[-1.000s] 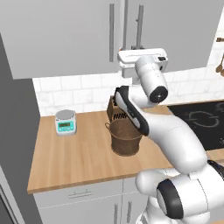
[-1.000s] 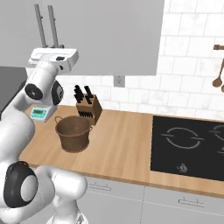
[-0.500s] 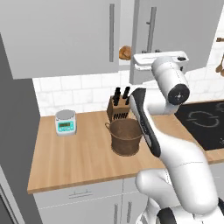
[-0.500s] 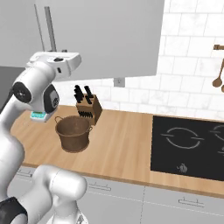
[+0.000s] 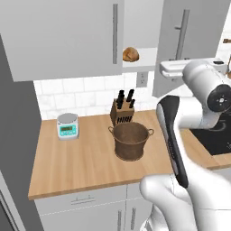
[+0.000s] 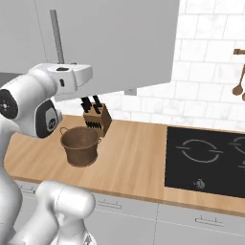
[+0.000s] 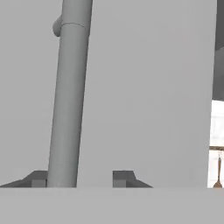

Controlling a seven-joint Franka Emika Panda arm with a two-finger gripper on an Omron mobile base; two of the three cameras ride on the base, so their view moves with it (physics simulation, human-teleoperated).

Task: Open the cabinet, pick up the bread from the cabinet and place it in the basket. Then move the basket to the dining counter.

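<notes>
Gripper [image 7: 78,178] tips stand apart in the hand view, one at 7 o'clock against the foot of the door handle [image 7: 70,96] and the other at 6 o'clock beside it; the bar runs up between the two, nearer the left tip, and nothing is pinched. The jaws are spread partway, facing the flat grey door [image 7: 144,87] of the cabinet [image 5: 58,36]. In the left base view that right-hand door [image 5: 187,40] is swung out, with the white hand in front of its lower part. Bread [image 5: 130,54] sits on the white shelf inside, at 12 o'clock from the basket [image 5: 130,140]. The basket stands on the wood worktop [image 5: 85,162], just in front of the knife block [image 5: 122,111], with a small scale [image 5: 67,126] at its 9 o'clock.
</notes>
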